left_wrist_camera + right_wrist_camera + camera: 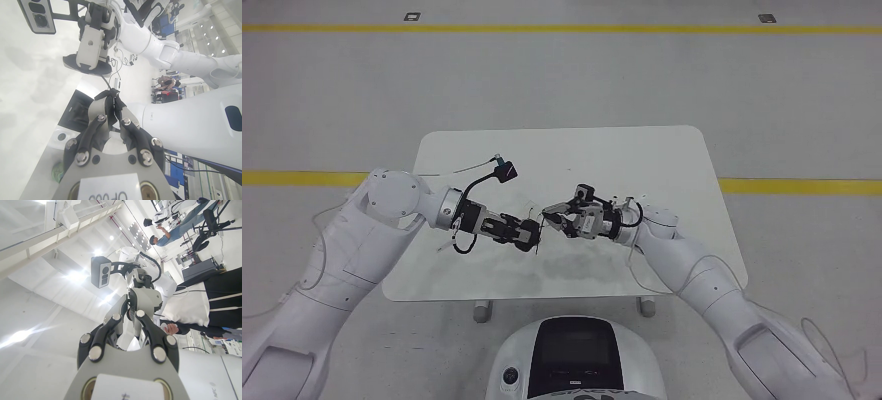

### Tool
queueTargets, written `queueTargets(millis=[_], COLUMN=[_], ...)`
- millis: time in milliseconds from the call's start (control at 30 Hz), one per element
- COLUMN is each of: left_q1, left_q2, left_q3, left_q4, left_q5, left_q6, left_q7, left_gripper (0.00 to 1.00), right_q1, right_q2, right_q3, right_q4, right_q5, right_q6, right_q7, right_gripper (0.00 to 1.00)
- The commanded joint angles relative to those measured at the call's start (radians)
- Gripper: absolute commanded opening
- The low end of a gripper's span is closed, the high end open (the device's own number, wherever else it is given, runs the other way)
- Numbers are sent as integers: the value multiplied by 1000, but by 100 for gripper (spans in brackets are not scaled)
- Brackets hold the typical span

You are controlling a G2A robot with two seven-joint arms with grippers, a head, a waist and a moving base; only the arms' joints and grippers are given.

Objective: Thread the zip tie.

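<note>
I have both arms raised over the white table [662, 160], with the 2 grippers almost tip to tip above its middle, a little toward the robot's side. My left gripper [113, 95] is pressed together on the zip tie [106, 82], pinching its bunched black end between the black-wrapped fingertips [108, 103]. From there the thin black strap runs across a short gap into the right gripper [88, 68], whose dark pads are clamped on it as well. The tie sits in the air between the 2 grippers, off the table top, held at both ends
</note>
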Motion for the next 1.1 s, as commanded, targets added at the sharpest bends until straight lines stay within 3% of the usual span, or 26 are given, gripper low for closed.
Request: queueTargets(millis=[0, 300, 600, 733, 833, 967, 1067], left_q1=[0, 0, 3, 45, 95, 166, 209], left_q2=[0, 0, 0, -2, -9, -31, -61], left_q3=[0, 0, 1, -19, -59, -125, -170], left_q4=[0, 0, 1, 7, -3, -10, 16], left_q5=[0, 0, -2, -69, -133, -197, -216], left_q6=[0, 0, 3, 0, 0, 0, 0], left_q7=[0, 0, 7, 109, 196, 257, 303], left_gripper=[100, 100, 100, 100, 100, 100, 100], right_q1=[-5, -31, -31, -70, -107, -148, -161], right_q2=[3, 28, 28, 26, 23, 13, 3], right_q3=[12, 81, 81, 113, 129, 133, 130], right_q4=[-6, -48, -48, -107, -146, -180, -189], right_q5=[-14, -93, -93, -61, -53, -41, -50], right_q6=[-13, -77, -77, -175, -269, -378, -463], right_q7=[-14, -77, -77, -133, -165, -231, -303], right_gripper=[0, 0, 0, 0, 0, 0, 0])
